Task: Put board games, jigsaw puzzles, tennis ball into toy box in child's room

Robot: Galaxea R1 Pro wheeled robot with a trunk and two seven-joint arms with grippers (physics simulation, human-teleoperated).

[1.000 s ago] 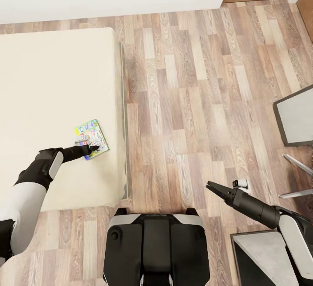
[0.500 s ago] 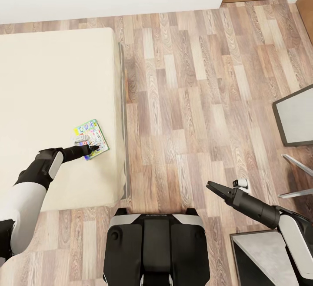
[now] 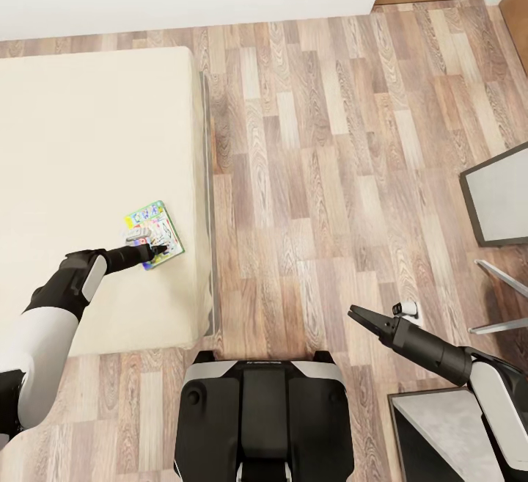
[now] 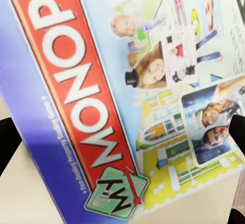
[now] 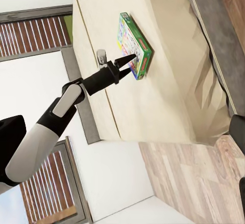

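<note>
Monopoly, the board game (image 3: 154, 235) you want, lies flat on the bed (image 3: 88, 174) near its edge, right under your left gripper (image 3: 157, 249). In the left wrist view the game's lid sits close between the two dark fingers (image 4: 238, 132), which stand apart on either side of it, not yet clamped. From the right wrist view the fingers meet the game at its near edge. Your right gripper (image 3: 356, 315) hangs idle over the floor (image 3: 308, 159), well away from the game; its fingers are parted. The risk now is a weak pinch: the box is thin and flat on a soft mattress, so closing on the lid alone may slide it away or tip it off the bed's edge. Get one finger under the edge before you squeeze, and lift slowly, since a corner hold may let it swing.
</note>
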